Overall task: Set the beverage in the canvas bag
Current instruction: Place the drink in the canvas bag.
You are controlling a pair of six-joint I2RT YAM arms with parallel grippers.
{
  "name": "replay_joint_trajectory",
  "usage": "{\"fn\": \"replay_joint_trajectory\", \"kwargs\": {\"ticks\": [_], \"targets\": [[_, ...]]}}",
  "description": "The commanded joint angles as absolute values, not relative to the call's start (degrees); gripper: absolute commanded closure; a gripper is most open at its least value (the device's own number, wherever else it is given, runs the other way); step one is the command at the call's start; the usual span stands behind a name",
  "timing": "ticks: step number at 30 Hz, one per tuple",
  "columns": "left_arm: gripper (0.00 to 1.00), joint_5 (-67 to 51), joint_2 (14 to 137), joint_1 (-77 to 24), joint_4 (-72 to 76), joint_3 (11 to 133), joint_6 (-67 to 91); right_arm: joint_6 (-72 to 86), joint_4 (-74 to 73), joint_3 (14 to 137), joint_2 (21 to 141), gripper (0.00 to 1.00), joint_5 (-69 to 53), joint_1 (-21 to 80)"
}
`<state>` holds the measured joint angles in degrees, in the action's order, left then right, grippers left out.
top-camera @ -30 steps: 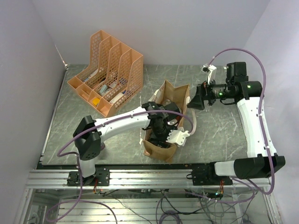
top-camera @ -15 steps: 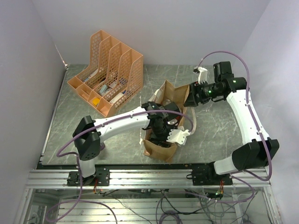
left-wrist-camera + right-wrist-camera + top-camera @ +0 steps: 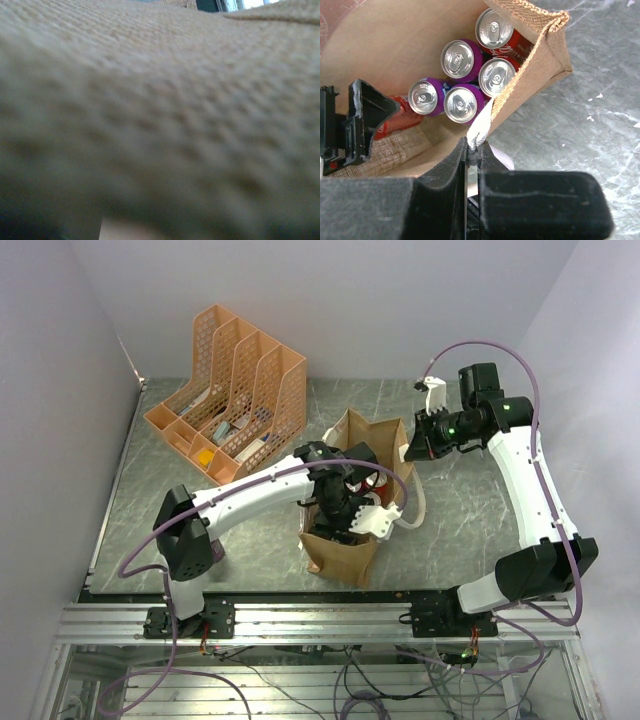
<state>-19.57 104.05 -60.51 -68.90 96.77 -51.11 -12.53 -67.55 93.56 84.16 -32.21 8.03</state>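
Observation:
The tan canvas bag point(image 3: 340, 552) stands mid-table with its mouth open. Inside it point(image 3: 395, 30) stand several beverage cans, purple ones point(image 3: 461, 102) and red ones point(image 3: 494, 27). My right gripper point(image 3: 412, 448) is at the bag's far right rim, shut point(image 3: 475, 150) on the white strap handle point(image 3: 481, 129). My left gripper point(image 3: 350, 504) reaches down into the bag. One black finger point(image 3: 370, 112) of the left gripper shows beside a red can point(image 3: 402, 117) lying on its side. The left wrist view holds only blurred canvas weave point(image 3: 160, 100), so the left jaws are hidden.
An orange mesh file organiser point(image 3: 230, 395) with papers stands at the back left. The grey marbled table point(image 3: 470, 510) is walled at the left, back and right. A loop of the white strap point(image 3: 415, 502) hangs on the bag's right side.
My right gripper moved left to the bag's rim and shut on the white strap. My left arm shifted farther back inside the bag, and the bag's mouth stands wider.

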Motion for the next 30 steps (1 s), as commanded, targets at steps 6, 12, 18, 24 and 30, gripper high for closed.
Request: {"fn": "replay_joint_trajectory", "kwargs": {"ticks": [6,12,18,24,30], "targets": [[0.93,-19.43,106.51,-60.21,-82.44,101.85,-62.03,-15.20,-66.83,100.25,83.96,1.00,-34.13,6.63],[0.93,-23.49,108.06,-60.53,-85.59,102.94,-65.45,-14.10,-67.43,101.10,84.88,1.00,-37.41,4.36],[0.93,-21.97,109.45,-61.80,-82.14,101.78,-63.73,-13.71,-67.18,100.65,85.28,1.00,-38.77,4.01],[0.93,-22.82,110.93,-61.92,-74.02,103.50,-54.48,-13.63,-66.42,96.29,83.33,1.00,-39.22,3.99],[0.91,-24.12,111.26,-63.17,-69.00,102.79,-50.19,-13.42,-65.41,94.37,82.25,1.00,-38.71,3.97]]}}
